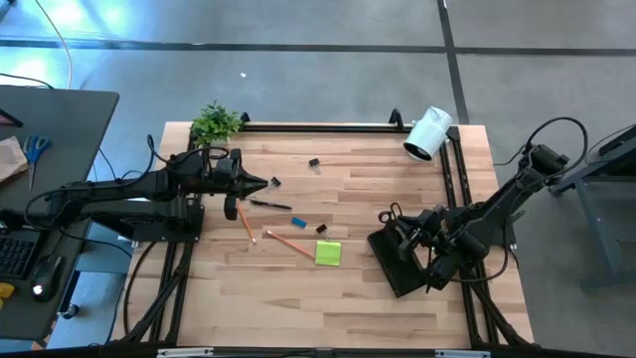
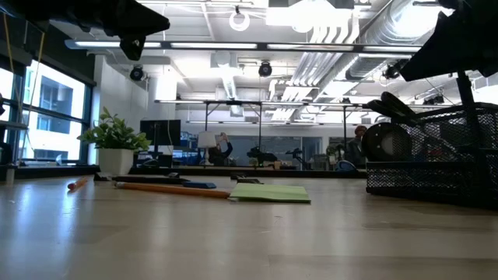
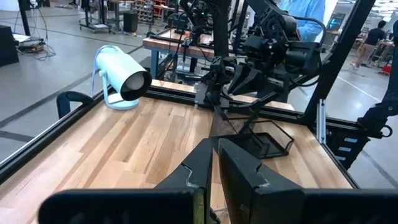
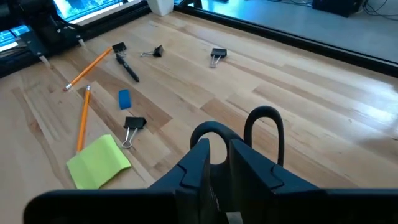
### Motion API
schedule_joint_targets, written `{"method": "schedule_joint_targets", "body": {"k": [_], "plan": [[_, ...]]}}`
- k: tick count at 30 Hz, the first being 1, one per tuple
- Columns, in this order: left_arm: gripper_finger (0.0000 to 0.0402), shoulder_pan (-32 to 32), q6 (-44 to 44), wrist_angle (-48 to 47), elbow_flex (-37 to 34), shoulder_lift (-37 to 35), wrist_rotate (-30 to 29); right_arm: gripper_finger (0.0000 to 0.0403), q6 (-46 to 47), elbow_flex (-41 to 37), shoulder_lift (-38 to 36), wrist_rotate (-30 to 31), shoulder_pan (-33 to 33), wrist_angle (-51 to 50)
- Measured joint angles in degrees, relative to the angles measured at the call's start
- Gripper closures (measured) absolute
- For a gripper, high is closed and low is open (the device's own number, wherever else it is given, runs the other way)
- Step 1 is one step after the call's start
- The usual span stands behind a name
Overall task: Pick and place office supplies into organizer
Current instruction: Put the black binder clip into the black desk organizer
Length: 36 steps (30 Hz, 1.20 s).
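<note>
**Scissors going in; most supplies still out on the bench**

The right hand (image 1: 429,261) hangs over the black organizer (image 1: 393,261) at the right side of the bench (image 1: 378,189). Its fingers are nearly closed on the scissors (image 4: 239,130), whose dark handle loops stand up between them in the right wrist view. I judge this the first item being delivered, not yet let go.

The rest lies mid-bench, well apart from the organizer: two pencils (image 1: 288,242), a green sticky-note pad (image 1: 329,253), a small blue piece (image 1: 299,222), a dark pen (image 1: 269,204) and several black clips (image 1: 314,162).

The left hand (image 1: 266,183) waits above the pen, fingers close together and holding nothing.

So nearly all of the job is left.
</note>
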Motion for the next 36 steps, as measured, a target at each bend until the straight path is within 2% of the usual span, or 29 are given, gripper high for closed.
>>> {"method": "schedule_joint_targets", "body": {"k": [7,14,18,20,24,28,30,36], "plan": [[0.0383,0.00,-0.02,0.03,0.00,0.00,0.00,0.0321,1.04,0.02,0.02,-4.54,-0.06,-1.78],[0.0383,-0.02,-0.20,0.15,0.00,0.00,0.00,0.0313,11.25,0.78,0.04,-13.19,-0.51,-11.71],[0.0383,0.00,-0.61,0.54,0.00,0.00,0.00,0.0313,10.34,3.40,0.04,-17.59,-2.31,-15.77],[0.0383,0.00,-1.02,0.56,0.00,0.00,0.00,0.0313,7.83,5.39,0.04,-17.39,-3.21,-16.51],[0.0383,-0.02,-1.04,0.56,0.00,0.00,0.00,0.0313,-0.05,10.17,0.04,-12.65,-5.26,-15.82],[0.0383,-0.02,-1.14,0.19,0.00,-0.02,-0.82,0.0313,-13.68,13.06,0.04,-8.32,-8.93,-7.53],[0.0383,-0.02,-1.65,-0.03,0.00,-0.02,-1.94,0.0313,-21.97,13.20,0.04,-8.80,-11.47,-0.49],[0.0383,-0.02,-1.70,0.03,0.00,-0.02,-2.16,0.0314,-39.79,13.20,0.56,-15.66,-19.11,16.52]]}}
